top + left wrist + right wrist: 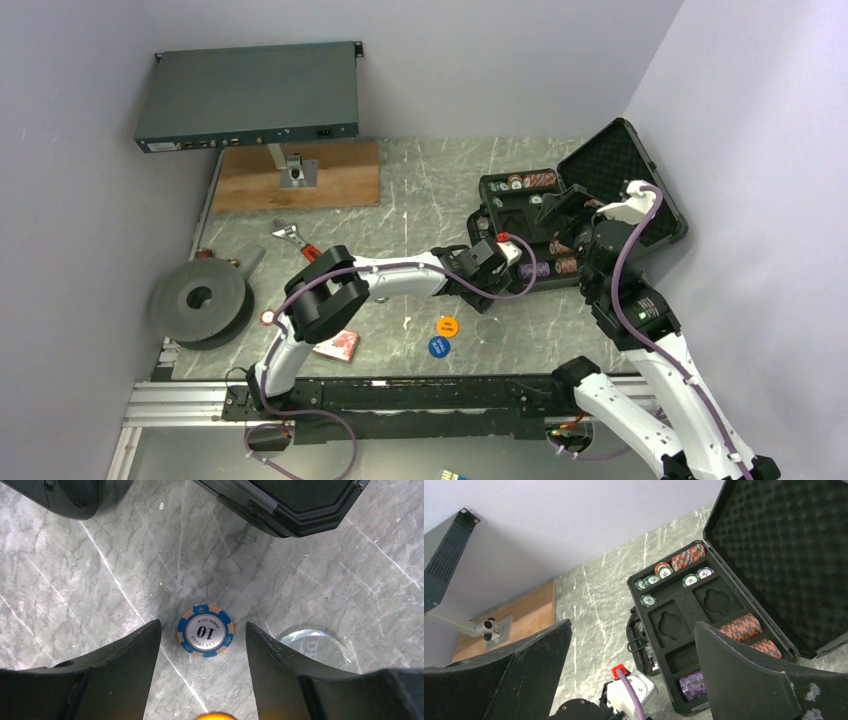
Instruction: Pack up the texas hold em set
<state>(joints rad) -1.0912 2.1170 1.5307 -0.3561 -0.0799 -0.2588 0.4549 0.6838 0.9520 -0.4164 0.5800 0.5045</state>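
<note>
The black case (640, 170) lies open at the right, foam lid up, with rows of chips in its slots (739, 626). A blue-and-orange "10" chip (205, 630) lies flat on the marble. My left gripper (202, 645) is open, with one finger on each side of the chip and not touching it. In the top view the left gripper (495, 258) is just left of the case. My right gripper (565, 215) hovers open and empty above the case tray (674, 625). An orange disc (447, 325), a blue disc (438, 346) and a red card deck (338, 345) lie near the front.
A clear round disc (315, 647) lies right of the left fingers. A red-handled wrench (293, 240), a grey roll (200, 300), a wooden board (300, 175) and a grey rack box (250, 95) are at the left and back.
</note>
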